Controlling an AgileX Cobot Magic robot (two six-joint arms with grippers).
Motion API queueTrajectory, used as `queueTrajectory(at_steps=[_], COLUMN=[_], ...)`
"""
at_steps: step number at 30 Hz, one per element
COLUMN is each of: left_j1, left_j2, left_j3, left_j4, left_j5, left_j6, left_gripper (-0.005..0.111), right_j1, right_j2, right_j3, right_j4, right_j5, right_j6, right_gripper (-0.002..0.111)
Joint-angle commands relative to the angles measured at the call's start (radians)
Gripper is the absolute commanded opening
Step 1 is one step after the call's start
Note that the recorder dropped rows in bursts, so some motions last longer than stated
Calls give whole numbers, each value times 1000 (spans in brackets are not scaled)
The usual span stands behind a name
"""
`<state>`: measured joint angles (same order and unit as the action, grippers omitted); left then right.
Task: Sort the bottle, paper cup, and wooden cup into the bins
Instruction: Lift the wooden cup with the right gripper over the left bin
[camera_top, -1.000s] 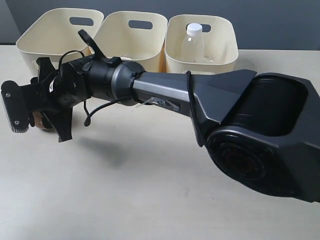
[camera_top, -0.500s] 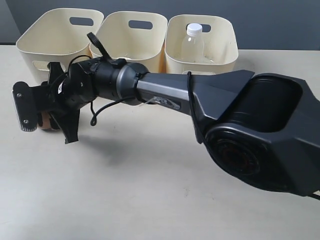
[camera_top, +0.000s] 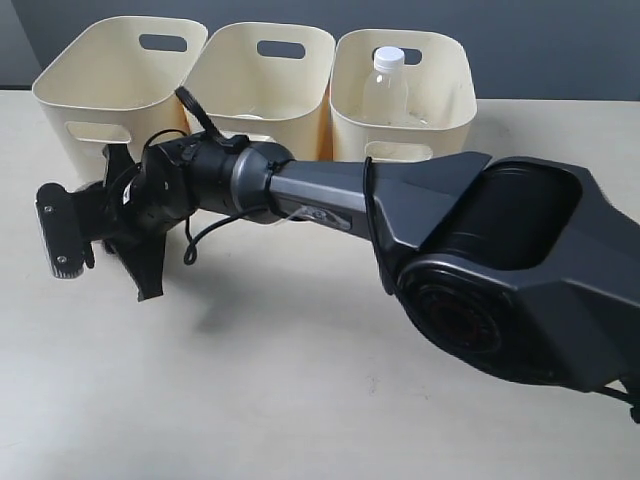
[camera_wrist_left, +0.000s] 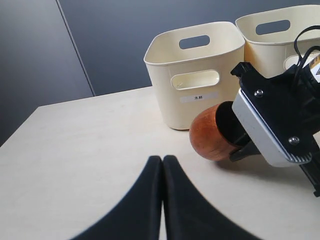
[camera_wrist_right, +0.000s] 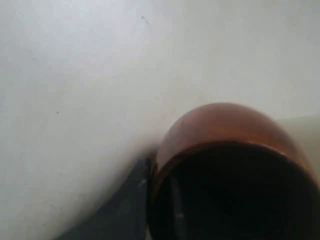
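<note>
The wooden cup (camera_wrist_left: 212, 134) lies tilted on the table in front of the left bin (camera_wrist_left: 195, 85), with my right gripper (camera_wrist_left: 234, 141) shut on its rim. In the right wrist view the wooden cup (camera_wrist_right: 225, 130) fills the lower picture, one finger (camera_wrist_right: 135, 200) pressed against its outer wall. In the exterior view the right gripper (camera_top: 110, 225) hides the cup. The bottle (camera_top: 385, 88) stands upright in the right bin (camera_top: 445, 110). I cannot make out the paper cup. My left gripper (camera_wrist_left: 162, 161) is shut on nothing, well above the table.
The three bins stand in a row at the table's far edge: left bin (camera_top: 115, 65), middle bin (camera_top: 265, 75) and the right one. My right arm (camera_top: 420, 210) stretches across the table from right to left in front of them.
My right gripper has come down to the wooden cup and shifted a little to the right. The left gripper's motion cannot be judged.
</note>
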<state>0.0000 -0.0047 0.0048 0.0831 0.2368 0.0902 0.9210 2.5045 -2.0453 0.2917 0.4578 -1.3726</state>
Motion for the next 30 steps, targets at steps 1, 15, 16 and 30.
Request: queueTrajectory(at_steps=[1, 15, 16, 30], left_j1=[-4, -4, -4, -4], left_j2=[5, 5, 5, 5], left_j3=[-5, -5, -5, -5], left_j4=[-2, -2, -2, -2], left_j5=[-5, -5, -5, -5], left_j6=[-1, -1, -1, -1], left_gripper=[0, 0, 0, 0], right_j1=[-5, -3, -3, -110], right_j2=[-5, -142, -166, -232], right_j3=[-4, -4, -4, -198], right_j4=[6, 79, 103, 426], right_j5=[-34, -43, -43, -119], right_j6=[-1, 49, 49, 118], right_gripper=[-1, -1, -1, -1])
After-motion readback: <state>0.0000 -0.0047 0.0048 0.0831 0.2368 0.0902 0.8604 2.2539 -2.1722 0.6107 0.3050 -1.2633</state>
